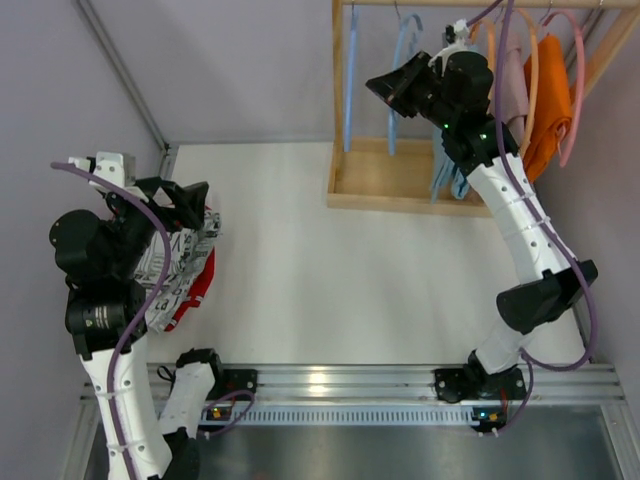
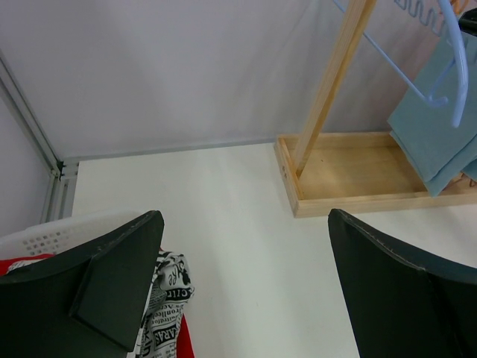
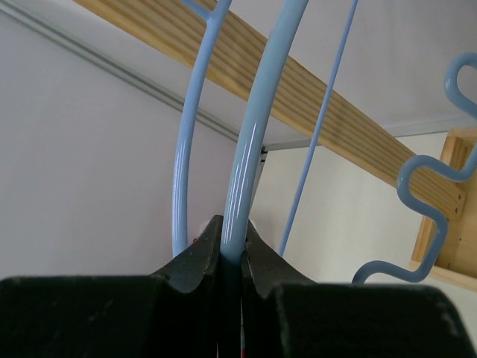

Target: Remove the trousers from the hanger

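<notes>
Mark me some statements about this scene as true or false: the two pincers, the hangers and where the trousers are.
1. The right pincer is shut on a light blue hanger. True.
2. The left pincer grips the red trousers. False: its jaws stand wide open with nothing between them.
3. The orange trousers lie on the table next to the left arm. False: they hang on the wooden rack, on the right arm's side.
4. The printed trousers lie right beside the red ones, under the left pincer. True.
</notes>
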Robot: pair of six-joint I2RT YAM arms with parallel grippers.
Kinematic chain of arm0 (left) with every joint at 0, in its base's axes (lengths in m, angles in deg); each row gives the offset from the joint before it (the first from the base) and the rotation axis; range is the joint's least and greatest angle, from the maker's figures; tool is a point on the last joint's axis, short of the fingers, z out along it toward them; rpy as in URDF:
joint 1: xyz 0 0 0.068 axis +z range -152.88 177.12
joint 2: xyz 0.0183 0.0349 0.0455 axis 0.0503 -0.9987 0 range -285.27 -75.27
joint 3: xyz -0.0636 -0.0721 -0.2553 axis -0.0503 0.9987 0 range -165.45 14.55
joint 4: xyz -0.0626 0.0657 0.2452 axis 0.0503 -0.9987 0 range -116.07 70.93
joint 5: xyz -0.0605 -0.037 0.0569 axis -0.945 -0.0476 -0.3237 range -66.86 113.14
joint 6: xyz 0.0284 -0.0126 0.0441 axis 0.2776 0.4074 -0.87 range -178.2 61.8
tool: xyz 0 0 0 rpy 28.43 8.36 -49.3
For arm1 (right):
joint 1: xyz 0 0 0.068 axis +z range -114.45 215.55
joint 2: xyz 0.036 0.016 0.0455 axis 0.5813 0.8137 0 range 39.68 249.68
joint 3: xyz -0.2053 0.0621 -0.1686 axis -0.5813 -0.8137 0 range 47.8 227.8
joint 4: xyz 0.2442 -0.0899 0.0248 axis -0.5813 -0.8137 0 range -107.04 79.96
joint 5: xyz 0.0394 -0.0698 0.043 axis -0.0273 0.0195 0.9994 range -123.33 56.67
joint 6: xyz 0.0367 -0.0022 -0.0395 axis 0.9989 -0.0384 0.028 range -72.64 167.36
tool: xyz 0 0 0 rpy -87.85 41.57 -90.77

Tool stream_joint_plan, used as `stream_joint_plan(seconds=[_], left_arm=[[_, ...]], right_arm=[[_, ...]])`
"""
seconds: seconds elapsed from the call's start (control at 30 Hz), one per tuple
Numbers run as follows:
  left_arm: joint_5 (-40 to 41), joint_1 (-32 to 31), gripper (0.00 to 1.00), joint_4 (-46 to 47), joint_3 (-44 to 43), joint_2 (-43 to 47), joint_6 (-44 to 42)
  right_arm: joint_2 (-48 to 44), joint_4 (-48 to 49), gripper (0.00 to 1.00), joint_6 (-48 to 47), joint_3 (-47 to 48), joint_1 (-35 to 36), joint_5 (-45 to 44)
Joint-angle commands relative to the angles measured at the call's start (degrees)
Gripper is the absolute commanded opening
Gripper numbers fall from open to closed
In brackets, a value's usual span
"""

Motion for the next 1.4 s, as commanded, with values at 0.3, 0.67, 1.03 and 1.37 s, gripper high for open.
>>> stream_joint_plan(seconds=[0.3,0.67,1.03,1.37], left_arm=[[0.9,0.0,0.98,3.9,0.4,0.0,0.5],[0.4,0.0,0.98,3.8,0.6,0.5,0.3],[-0.8,-0.1,0.98,3.9,1.3,1.5,-1.4],[-2.1,0.0,0.98,3.9,1.9,1.4,-1.3]], right_arm=[[3.6,9.3,0.00,-2.8,5.1,4.0,2.0],[-0.8,9.3,0.51,-3.3,1.2,3.7,3.2],[-11.4,7.3,0.68,-5.9,-7.6,2.2,4.2],[-25.9,2.2,0.77,-16.1,-13.9,-2.7,5.5]])
